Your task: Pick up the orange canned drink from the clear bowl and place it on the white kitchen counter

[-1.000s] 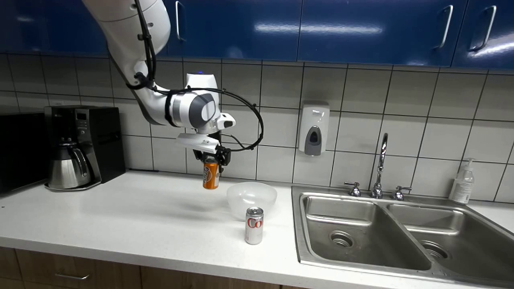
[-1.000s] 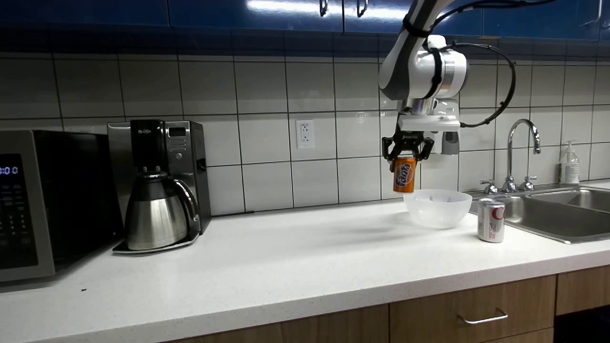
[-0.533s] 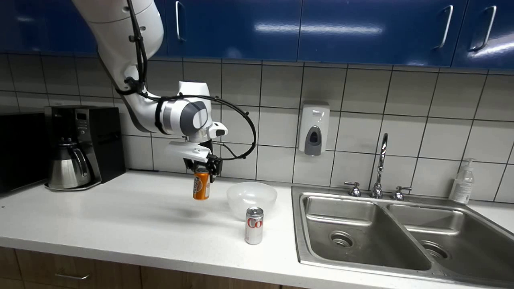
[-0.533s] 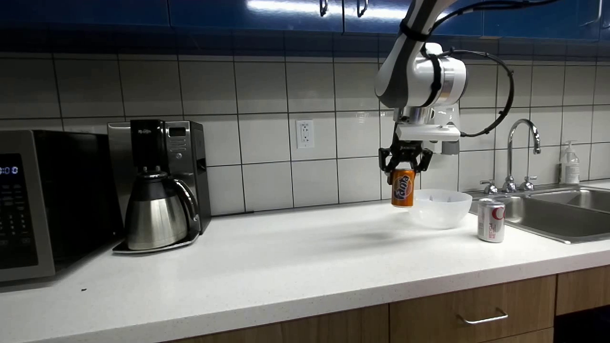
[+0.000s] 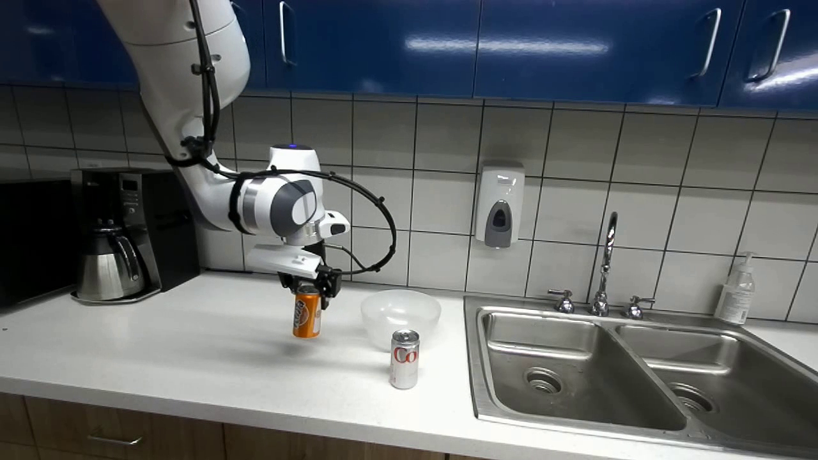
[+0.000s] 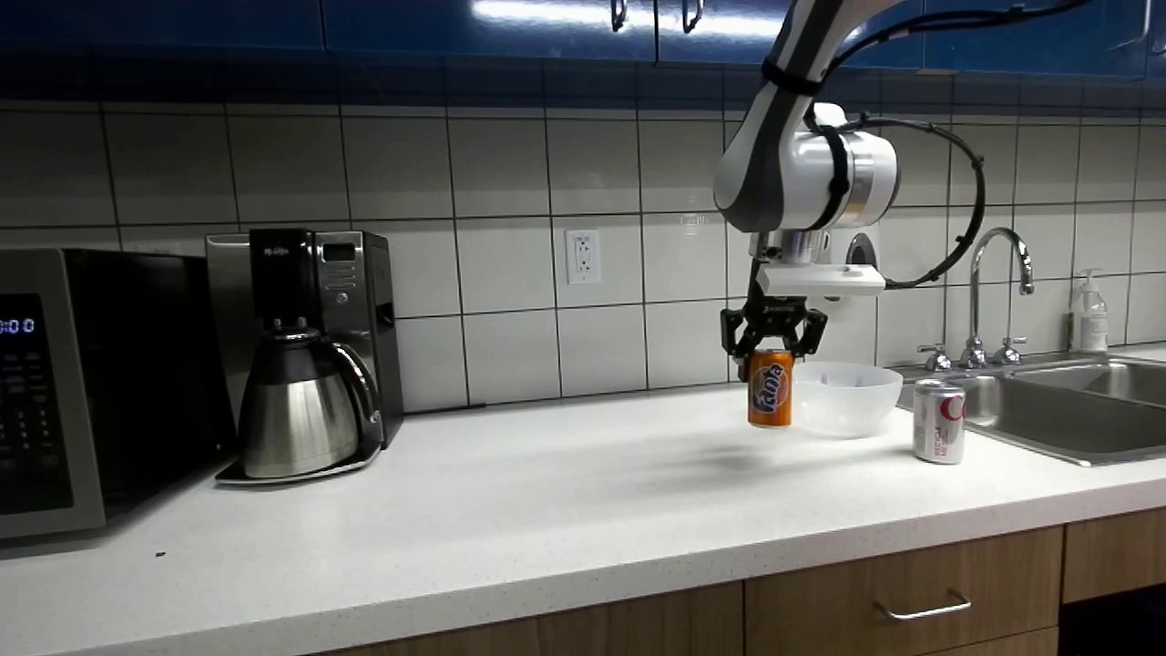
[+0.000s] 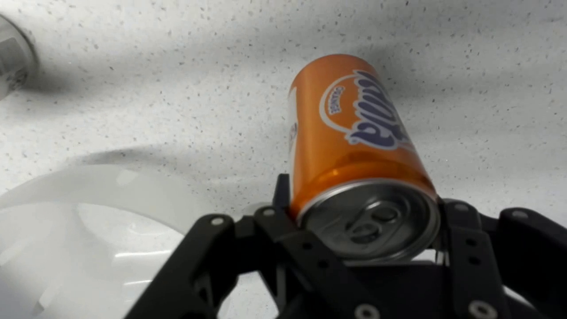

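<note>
Slim cylindrical orange can with silvery top [image 7: 347, 155]: held nearly upright above the long flat white counter [image 6: 510, 510], beside the round translucent whitish bowl [image 5: 401, 313] and outside it. Compared with one second ago, it has been lowered, and in an exterior view it has been carried farther from the bowl.
Black two-fingered gripper [image 6: 771, 355]: brought down together with the can; its fingers are clamped on the can's upper part, from two sides.
Bowl: left in the same place as before.
Silver-white can with red lettering [image 5: 404, 359]: likewise not displaced; it is stood upright near the bowl.
Counter surface: strewn with fine dark specks, which are shown in the wrist view; soft shadows are thrown on it near the orange can.
White tiled wall with dark joints [image 6: 597, 355]: fitted with a white soap dispenser with grey front [image 5: 500, 204]; glossy blue cabinets [image 5: 377, 48] are hung above.
Black-and-steel coffee maker with metal carafe [image 6: 342, 301]: set beside a dark boxy microwave [image 6: 114, 383].
Double steel sink [image 5: 480, 370]: let into the counter, its rim being near the bowl; the orange can is held on the bowl's side that is turned away from the sink.
Front edge of the counter [image 6: 638, 583]: bordered below by wooden cabinet fronts [image 6: 902, 574]; the orange can is held well inside of it.
Stretch between orange can and coffee maker: wide, with the counter seen along it.
</note>
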Action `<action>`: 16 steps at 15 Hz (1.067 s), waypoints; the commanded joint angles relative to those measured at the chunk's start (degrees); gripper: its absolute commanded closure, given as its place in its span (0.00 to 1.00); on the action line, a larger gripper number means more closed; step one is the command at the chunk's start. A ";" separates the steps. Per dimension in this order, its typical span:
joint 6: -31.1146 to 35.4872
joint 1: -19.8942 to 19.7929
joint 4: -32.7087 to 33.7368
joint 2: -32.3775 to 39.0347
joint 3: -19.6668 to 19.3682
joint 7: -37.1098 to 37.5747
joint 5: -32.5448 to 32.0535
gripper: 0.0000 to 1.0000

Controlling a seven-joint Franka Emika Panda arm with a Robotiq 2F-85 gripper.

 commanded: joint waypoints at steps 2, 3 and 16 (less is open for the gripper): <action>3.85 0.06 -4.68 -2.63 0.17 -2.04 -0.29 0.64; 4.44 0.04 -5.19 -2.63 0.16 -2.16 -0.33 0.64; 8.19 -0.12 -9.82 -2.39 -0.15 -2.74 -0.95 0.64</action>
